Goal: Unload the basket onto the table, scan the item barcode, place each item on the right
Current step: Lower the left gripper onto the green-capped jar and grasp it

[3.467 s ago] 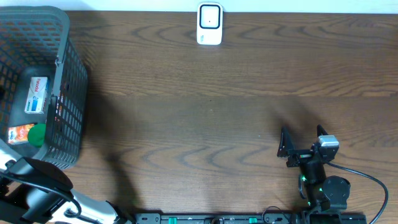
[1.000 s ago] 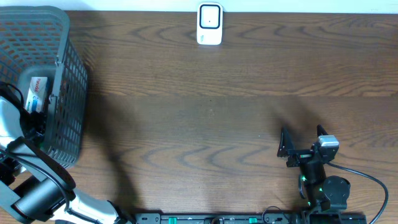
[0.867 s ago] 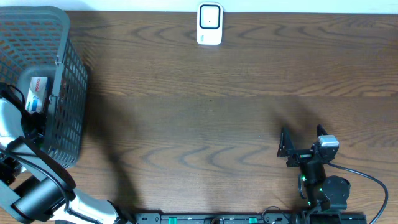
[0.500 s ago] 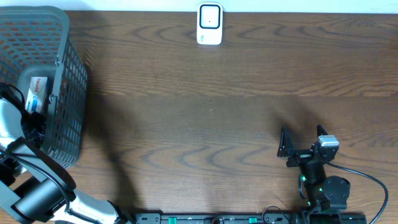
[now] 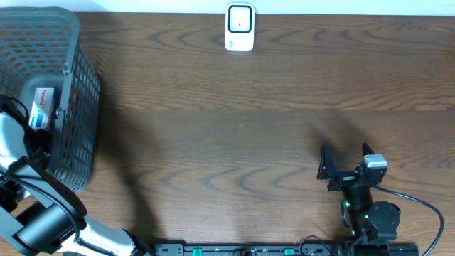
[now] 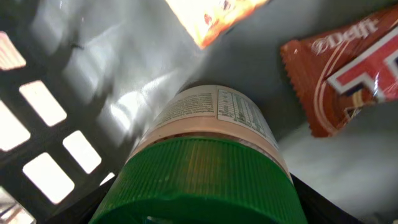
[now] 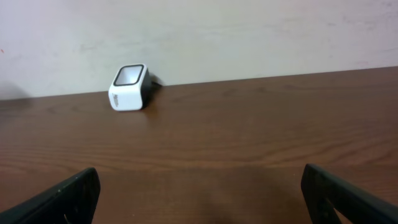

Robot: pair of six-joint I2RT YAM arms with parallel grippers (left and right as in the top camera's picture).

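At the 9 o'clock side of the wooden table, a grey plastic basket with mesh walls is entered from above by the left arm. A white box with red and blue print is seen on the basket floor, at 12 o'clock from the arm.

In the left wrist view the jar is found directly between the fingers of the left gripper. Its ribbed green cap fills the gap, and a dark finger is pressed along each side of it. The fingers are held partly apart, closed on the cap. The jar is round and pale, with a printed paper label facing up. An orange packet lies at 12 o'clock from the jar, and a glossy brown wrapper with white lettering at 2 o'clock, both on the smooth grey floor.

At 12 o'clock on the table, a small white scanner with a dark-rimmed window is stood against the pale wall.

At 5 o'clock, the right gripper is held high over bare wood. Its black fingers are spread wide and nothing is held or touched.
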